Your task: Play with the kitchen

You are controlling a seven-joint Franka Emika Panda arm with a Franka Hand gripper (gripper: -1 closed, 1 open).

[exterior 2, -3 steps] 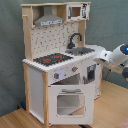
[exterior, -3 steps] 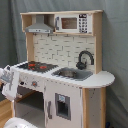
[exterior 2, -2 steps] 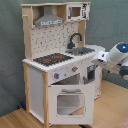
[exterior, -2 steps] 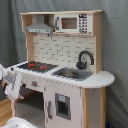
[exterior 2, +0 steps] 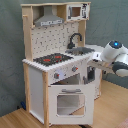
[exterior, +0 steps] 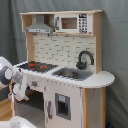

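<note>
Beside the kitchen point(exterior 2: 60, 75), which stands on the wood floor point(exterior 2: 15, 120), the arm point(exterior 2: 112, 57) reaches toward its front; whether the jaws are parted cannot be told. Play looks barely begun, oven door point(exterior 2: 70, 102) open.

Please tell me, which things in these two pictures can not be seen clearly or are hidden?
- Gripper: in both exterior views it is blurred. In the first exterior view the arm is cut by the left edge; in the second exterior view the arm reaches in front of the kitchen's right side.
- Sink: its inside is blurred in the first exterior view.
- Microwave: the buttons are too small to read.
- Oven door: what lies behind its window cannot be made out.
</note>
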